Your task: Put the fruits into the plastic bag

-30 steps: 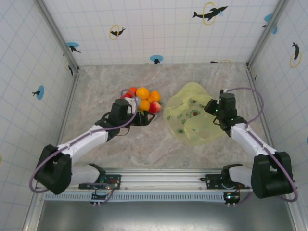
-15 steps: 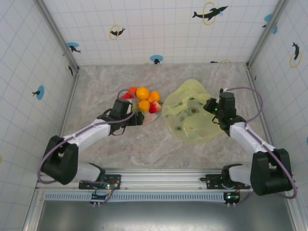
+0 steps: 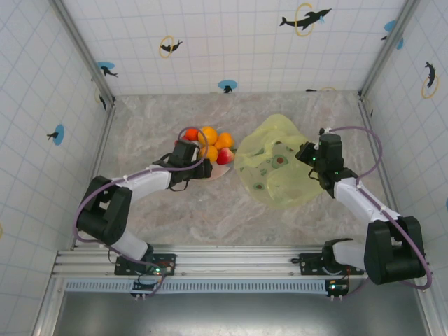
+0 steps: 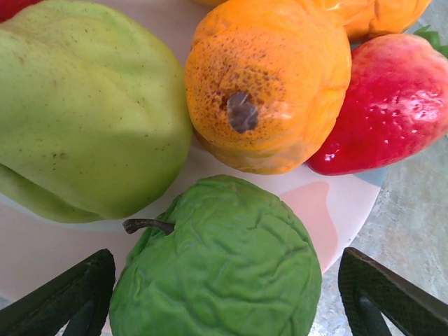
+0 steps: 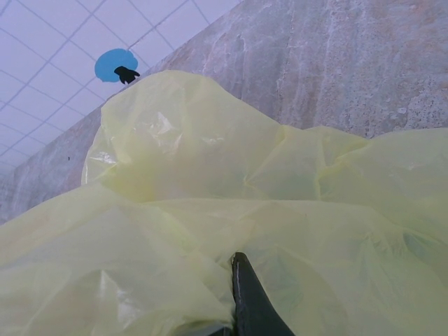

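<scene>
1. Fruits. The small toy fruits [image 3: 208, 143] lie piled on a flat round white plate with pale pink patches [image 4: 336, 210], left of centre on the table. The left wrist view shows four of them:
- a wrinkled dark-green round fruit [image 4: 217, 273] with a short brown stem, at the near rim of the plate
- a smooth yellow-green fruit [image 4: 84, 112] behind it to the left
- a pitted orange fruit [image 4: 269, 84] behind it to the right, touching the yellow-green one
- a glossy red strawberry [image 4: 385, 105] touching the orange fruit on its far side

2. Left gripper. The left gripper [image 4: 224, 280] is spread wide, one black finger on each side of the wrinkled green fruit. Contact cannot be confirmed.

3. Bag. The thin crinkly translucent yellow-green plastic bag [image 3: 276, 182] lies just right of the plate, heaped and partly raised, with a few dark round spots [image 3: 260, 187]. No fruit is visible inside it.

4. Right gripper. The right gripper [image 3: 308, 155] is at the bag's right edge. In the right wrist view its fingers [image 5: 245, 294] are closed together on the film.

5. Surface and enclosure. The table [image 3: 210, 217] is grey-beige marble-patterned. White tiled walls [image 3: 231, 42] with dolphin stickers [image 3: 306, 18] enclose it on three sides, and metal posts [image 3: 82, 49] stand at the corners.

6. Clearance. Open table lies in front of the plate and bag, and along the back wall. The right gripper and arm are between the bag and the right wall.
</scene>
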